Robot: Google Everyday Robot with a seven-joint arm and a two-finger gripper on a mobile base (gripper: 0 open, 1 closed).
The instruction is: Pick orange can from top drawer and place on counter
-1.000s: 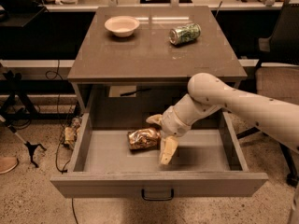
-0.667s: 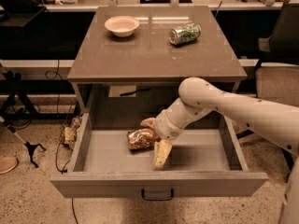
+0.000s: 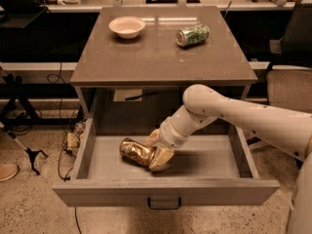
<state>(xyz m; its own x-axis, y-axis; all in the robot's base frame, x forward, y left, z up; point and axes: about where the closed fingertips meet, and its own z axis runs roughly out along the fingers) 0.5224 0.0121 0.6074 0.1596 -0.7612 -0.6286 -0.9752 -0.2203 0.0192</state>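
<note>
The orange can lies on its side on the floor of the open top drawer, left of centre. My gripper reaches down into the drawer from the right. Its two fingers stand on either side of the can's right end, one behind it and one in front, closing on it. The can rests on the drawer floor. The counter is the glossy grey-brown cabinet top directly above the drawer.
On the counter stand a white bowl at the back left and a green-and-silver can on its side at the back right. A chair is to the right. Cables and a tripod leg lie on the floor at left.
My gripper has moved left along the drawer onto the can's right end, and its fingers are closing in around it. The can has shifted a little to the left and turned.
</note>
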